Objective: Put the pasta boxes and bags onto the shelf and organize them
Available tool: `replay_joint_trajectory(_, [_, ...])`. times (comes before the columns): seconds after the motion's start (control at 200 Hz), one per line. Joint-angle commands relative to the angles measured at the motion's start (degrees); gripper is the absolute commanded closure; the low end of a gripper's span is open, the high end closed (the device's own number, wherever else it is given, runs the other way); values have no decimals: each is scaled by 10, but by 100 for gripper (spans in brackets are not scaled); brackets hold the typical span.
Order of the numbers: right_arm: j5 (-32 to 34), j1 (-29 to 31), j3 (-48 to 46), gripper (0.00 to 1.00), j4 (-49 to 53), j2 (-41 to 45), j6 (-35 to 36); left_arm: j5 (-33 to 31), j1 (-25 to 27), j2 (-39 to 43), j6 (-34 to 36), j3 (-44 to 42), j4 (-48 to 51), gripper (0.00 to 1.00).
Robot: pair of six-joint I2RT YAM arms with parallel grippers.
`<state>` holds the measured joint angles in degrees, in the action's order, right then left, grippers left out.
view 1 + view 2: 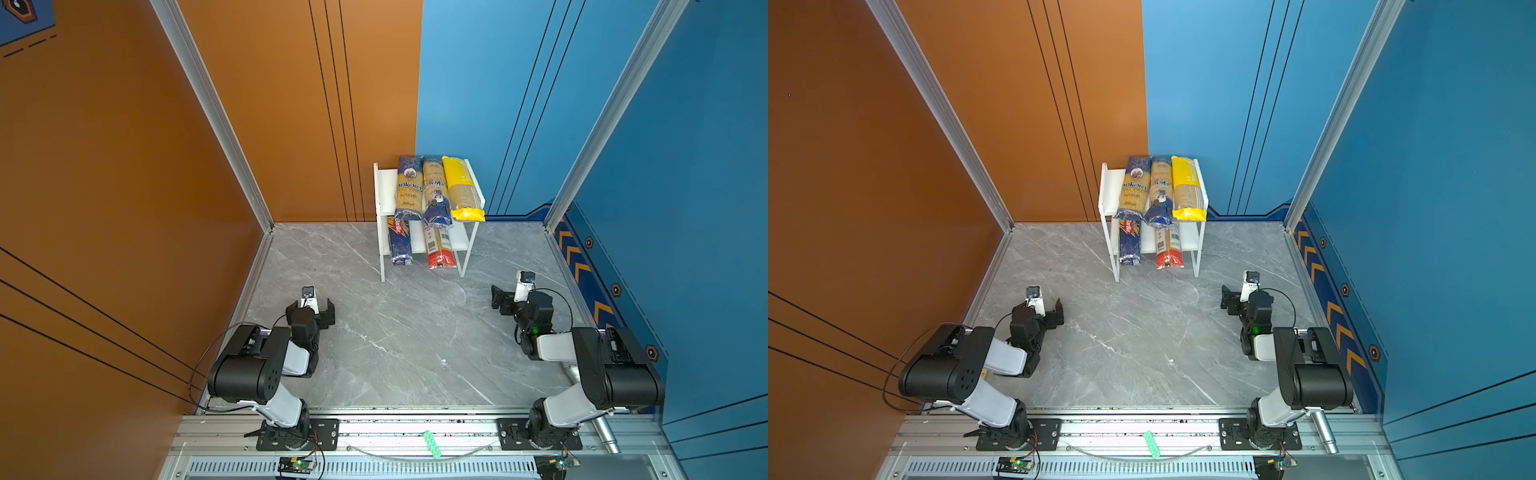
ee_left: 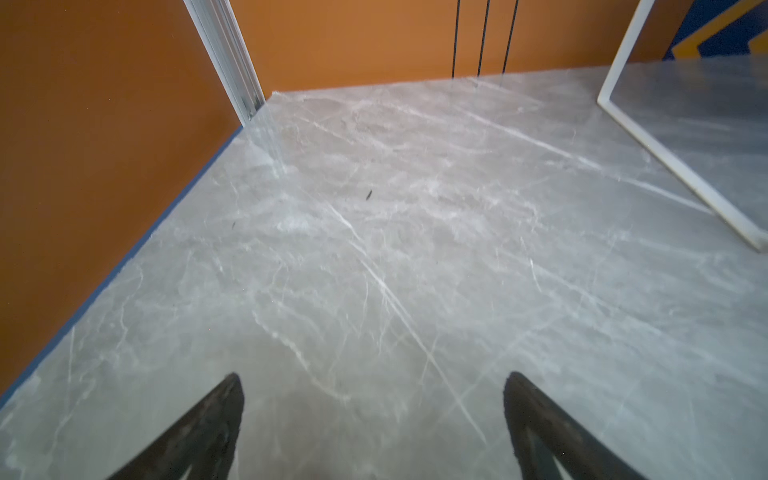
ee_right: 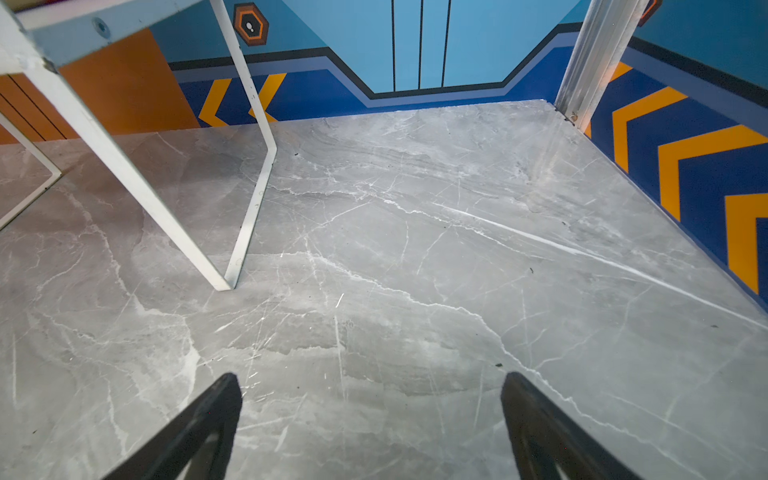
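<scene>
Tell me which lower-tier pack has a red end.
The clear spaghetti pack, right of the dark blue Barilla pack; only its front end is red.

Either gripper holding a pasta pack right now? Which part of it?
Nothing held. Left gripper and right gripper are both open and empty, away from the shelf.

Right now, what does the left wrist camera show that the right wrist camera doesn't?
Left wrist only: the corner post between orange walls, and the left hand, open. Right wrist only: the shelf board's underside, hexagon emblem, and the right hand, open. Both: grey marble tabletop, chevron-striped blue wall, white shelf legs, nothing held.
</scene>
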<state>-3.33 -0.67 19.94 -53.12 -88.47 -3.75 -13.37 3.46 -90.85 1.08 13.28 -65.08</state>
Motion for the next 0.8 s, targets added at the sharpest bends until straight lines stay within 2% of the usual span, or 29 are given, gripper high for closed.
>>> replay_joint_trajectory(0.0, [14, 4, 9, 5, -2, -2, 10, 1, 6, 11, 6, 37, 27, 2])
replay_joint_trajectory(0.165, [14, 4, 9, 2, -2, -2, 9, 5, -6, 10, -6, 84, 116, 2])
replay_joint_trajectory(0.721, [24, 4, 11, 0, 2, -3, 6, 16, -12, 12, -11, 82, 116, 2])
replay_joint_trajectory(0.791, [42, 6, 11, 0, 4, -2, 2, 16, -13, 13, -11, 82, 116, 2])
